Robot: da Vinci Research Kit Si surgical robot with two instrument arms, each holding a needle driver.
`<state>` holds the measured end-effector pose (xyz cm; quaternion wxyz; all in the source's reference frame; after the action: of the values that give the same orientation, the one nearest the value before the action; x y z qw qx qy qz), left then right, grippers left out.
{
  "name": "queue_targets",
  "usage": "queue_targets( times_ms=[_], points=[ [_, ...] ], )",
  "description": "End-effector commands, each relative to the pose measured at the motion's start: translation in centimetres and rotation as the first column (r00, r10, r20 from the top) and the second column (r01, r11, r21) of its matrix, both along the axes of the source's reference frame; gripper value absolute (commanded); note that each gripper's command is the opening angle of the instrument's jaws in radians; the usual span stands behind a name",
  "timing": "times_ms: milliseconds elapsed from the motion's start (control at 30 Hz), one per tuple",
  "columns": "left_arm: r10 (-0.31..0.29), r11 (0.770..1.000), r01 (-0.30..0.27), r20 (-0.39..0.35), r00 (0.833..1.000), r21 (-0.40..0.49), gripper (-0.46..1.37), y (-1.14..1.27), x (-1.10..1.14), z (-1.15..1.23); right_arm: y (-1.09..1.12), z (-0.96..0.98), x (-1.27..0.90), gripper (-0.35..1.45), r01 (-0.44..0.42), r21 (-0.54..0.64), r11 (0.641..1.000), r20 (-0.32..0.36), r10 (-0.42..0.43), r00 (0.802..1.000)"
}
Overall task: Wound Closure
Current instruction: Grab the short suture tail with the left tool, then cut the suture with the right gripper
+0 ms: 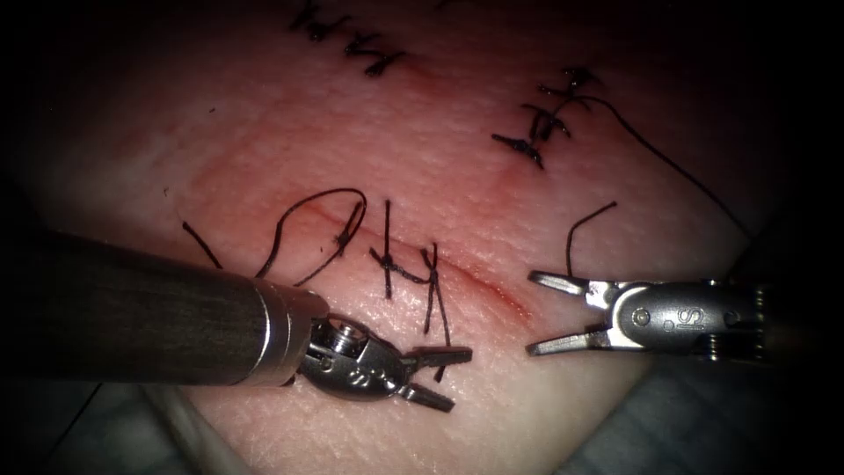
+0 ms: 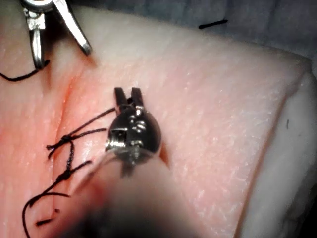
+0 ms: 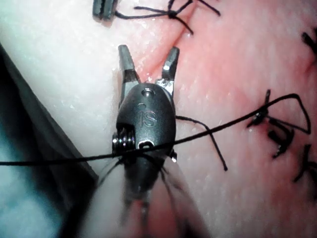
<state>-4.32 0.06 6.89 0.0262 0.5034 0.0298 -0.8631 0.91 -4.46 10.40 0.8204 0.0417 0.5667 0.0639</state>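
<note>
Pink tissue [image 1: 264, 158] carries the cut [image 1: 457, 268], which runs from about 10 o'clock to 4 o'clock across the endoscope view, with red fluid [image 1: 505, 295] along its open stretch. Two knotted stitches [image 1: 409, 268] of dark thread cross the cut near the centre, and a loose loop of thread [image 1: 316, 229] lies at their 9 o'clock. You cannot make out the needle in any view.

Your left tool [image 1: 444, 378] enters from 8 o'clock on its dark shaft, its jaws spread narrowly and holding nothing, its tip just below the stitch tails. Your right tool [image 1: 547, 315] enters from 3 o'clock, lying nearly level, its jaws spread wide and holding nothing; a short curl of cut thread [image 1: 580, 229] stands at its 12 o'clock.

Your left wrist view adds the tissue's pale cut edge [image 2: 277, 163]. Your right wrist view shows a long strand [image 3: 213, 131] crossing the right tool's body, which the endoscope view also reveals in part.
</note>
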Motion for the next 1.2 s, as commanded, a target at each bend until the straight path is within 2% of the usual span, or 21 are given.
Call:
queue_targets(
  times_ms=[33,433,933,1033,1200],
  points=[
    [-0.003,1.000,0.003,-0.001,1.000,0.013,-0.35,0.01,0.00,0.01,-0.01,0.00,0.00,0.91,0.000,0.000,1.000,-0.001,0.000,1.000],
    [-0.051,0.993,0.052,-0.006,0.999,0.104,-0.35,0.11,-0.03,-0.05,-0.05,-0.01,0.01,0.91,0.003,-0.008,1.000,-0.001,-0.003,1.000],
    [-0.041,0.994,0.041,-0.002,0.999,0.099,-0.35,0.20,0.15,-0.32,-0.02,0.10,0.05,0.87,-0.002,-0.020,1.000,0.003,0.002,1.000],
    [-0.043,0.994,0.043,-0.003,0.999,0.101,-0.35,0.20,0.15,-0.35,-0.02,0.14,0.08,0.86,-0.011,-0.052,0.999,-0.035,0.009,0.999],
    [-0.043,0.994,0.043,-0.004,0.999,0.099,-0.35,0.24,0.17,-0.40,0.02,0.20,0.10,0.95,-0.039,-0.129,0.991,-0.103,0.026,0.994]
  ],
)
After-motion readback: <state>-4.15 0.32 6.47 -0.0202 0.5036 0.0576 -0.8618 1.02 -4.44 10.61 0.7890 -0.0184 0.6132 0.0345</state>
